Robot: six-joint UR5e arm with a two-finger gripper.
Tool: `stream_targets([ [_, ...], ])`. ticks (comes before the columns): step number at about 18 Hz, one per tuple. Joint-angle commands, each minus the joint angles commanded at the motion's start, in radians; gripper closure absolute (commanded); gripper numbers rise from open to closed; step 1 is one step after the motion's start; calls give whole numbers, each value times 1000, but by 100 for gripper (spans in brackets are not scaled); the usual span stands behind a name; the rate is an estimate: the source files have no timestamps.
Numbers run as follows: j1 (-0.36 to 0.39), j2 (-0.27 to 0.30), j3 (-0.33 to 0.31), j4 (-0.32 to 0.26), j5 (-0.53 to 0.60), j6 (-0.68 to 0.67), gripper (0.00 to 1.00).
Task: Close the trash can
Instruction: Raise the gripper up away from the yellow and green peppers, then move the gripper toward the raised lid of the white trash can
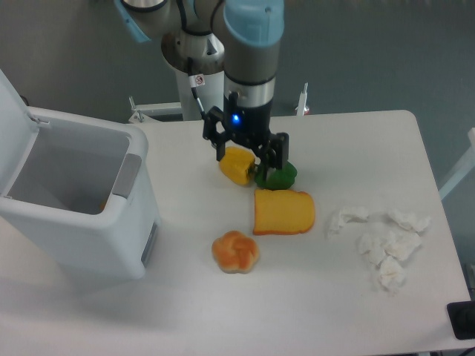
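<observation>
White trash can (82,215) stands open at left of bench (297,297); we see gripper (246,154) jaws spread high above yellow toy pepper (236,166).

A single robot arm reaches in from the top of the frame, its grey joints and light-blue caps bunched near the upper edge, with the wrist section pointing straight down. A silver cylindrical band sits below the blue cap, and a small blue light glows on the black mount beneath it. The black two-finger claw (248,158) hangs high over the white surface (349,297), its fingers (280,152) spread apart and angled slightly, the left one sitting higher in frame than the right.
</observation>
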Motion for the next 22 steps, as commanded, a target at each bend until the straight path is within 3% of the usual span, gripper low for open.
stream_targets([
  [3, -43, 89, 0, -107, -37, -3, 0],
  [5, -57, 138, -2, -143, -52, -23, 0],
  [15, -224, 187, -15, -137, -92, -83, 0],
  [22, -299, 221, -35, -132, -218, -130, 0],
])
